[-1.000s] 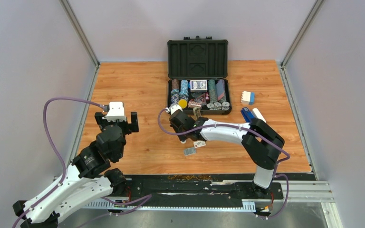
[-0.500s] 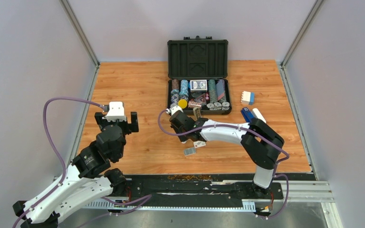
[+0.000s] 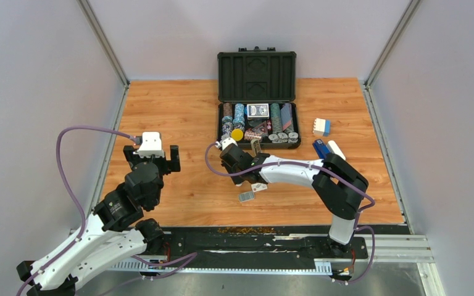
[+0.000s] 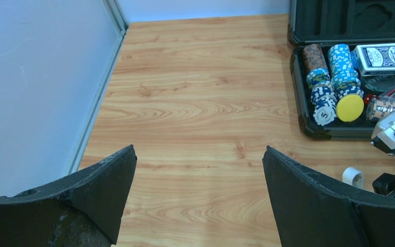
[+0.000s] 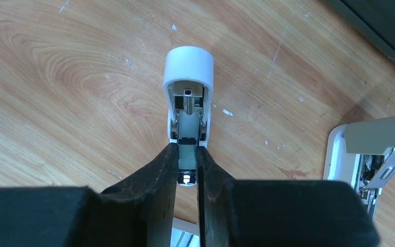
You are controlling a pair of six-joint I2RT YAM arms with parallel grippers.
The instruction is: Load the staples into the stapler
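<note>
Top view: the right gripper (image 3: 241,174) is mid-table, just near of the chip case (image 3: 218,123), and the left gripper (image 3: 151,158) is off left, spread wide. Left wrist view: it holds nothing. Right wrist view: it's pinched tight on the open stapler (image 5: 187,110), with another stapler just right. I'd hold that steady and slide a strip in straight.

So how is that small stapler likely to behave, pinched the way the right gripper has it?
The stapler looks like hard plastic and metal, so it is probably stiff and fairly light. The right gripper pinches only its narrow near end, so it may pivot if pushed. Its inside shows under the white cap, which suggests a hinged part that could swing.
</note>
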